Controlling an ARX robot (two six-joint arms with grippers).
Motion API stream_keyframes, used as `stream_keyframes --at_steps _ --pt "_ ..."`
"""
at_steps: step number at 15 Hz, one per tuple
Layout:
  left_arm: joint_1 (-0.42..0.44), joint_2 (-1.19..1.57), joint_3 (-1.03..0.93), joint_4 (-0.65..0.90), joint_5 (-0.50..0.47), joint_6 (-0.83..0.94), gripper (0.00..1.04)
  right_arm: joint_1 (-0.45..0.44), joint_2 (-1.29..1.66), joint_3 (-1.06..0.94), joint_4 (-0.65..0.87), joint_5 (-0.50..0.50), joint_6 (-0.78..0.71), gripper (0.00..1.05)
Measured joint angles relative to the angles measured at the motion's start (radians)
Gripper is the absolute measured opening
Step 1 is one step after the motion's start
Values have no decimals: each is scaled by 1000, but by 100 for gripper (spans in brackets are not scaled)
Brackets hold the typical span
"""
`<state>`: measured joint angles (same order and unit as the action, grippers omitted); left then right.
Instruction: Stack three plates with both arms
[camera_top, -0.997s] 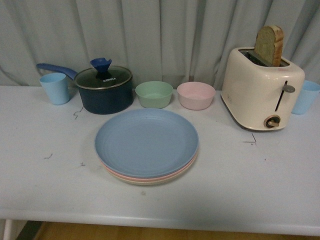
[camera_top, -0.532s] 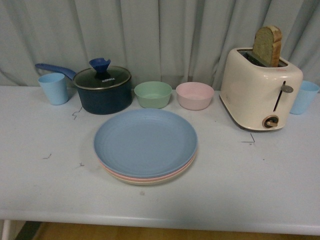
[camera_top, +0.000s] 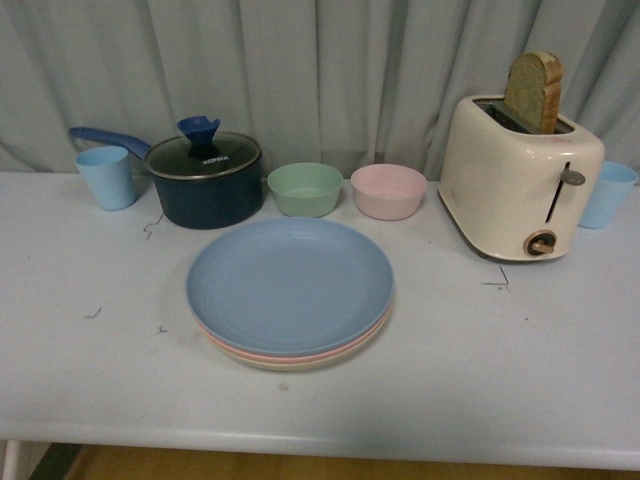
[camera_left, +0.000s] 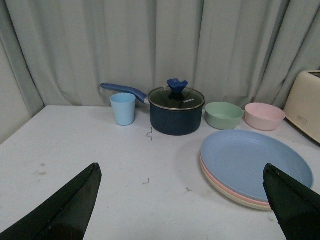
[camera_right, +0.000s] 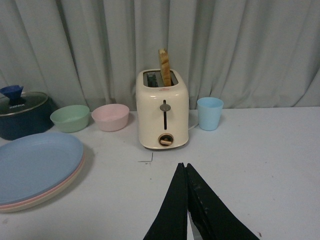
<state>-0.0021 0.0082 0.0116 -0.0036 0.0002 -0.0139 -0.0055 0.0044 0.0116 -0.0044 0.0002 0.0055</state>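
Three plates sit stacked near the middle of the pale counter: the blue plate on top, the pink plate showing as a thin rim under it, and the beige plate at the bottom, touching the counter. The stack is slightly offset, so the two lower rims peek out along the near edge.

Behind the stack stand two small bowls side by side, one green bowl and one pink bowl. To their left is one dark blue saucepan with a glass lid and a blue knob, its handle pointing left. Two light blue cups are present: the left cup next to the saucepan handle and the right cup partly hidden behind the toaster. One cream toaster stands at the right with a single slice of bread upright in its slot. A grey curtain hangs behind everything. Nothing lies on or against the stack.

Neither arm shows in the front view. In the left wrist view the left gripper has its jaws spread wide, released, holding nothing, above bare counter beside the stack. In the right wrist view the right gripper has its jaws pressed together, clenched on nothing, in front of the toaster
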Motion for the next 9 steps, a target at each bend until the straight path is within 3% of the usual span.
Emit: stream_keyframes --at_steps 5,6,9 --pt "0 0 0 0 0 0 98 0 0 0 1 0 0 2" --pt "0 0 0 0 0 0 98 0 0 0 1 0 -2 7" --pt "0 0 0 0 0 0 98 0 0 0 1 0 -2 44"
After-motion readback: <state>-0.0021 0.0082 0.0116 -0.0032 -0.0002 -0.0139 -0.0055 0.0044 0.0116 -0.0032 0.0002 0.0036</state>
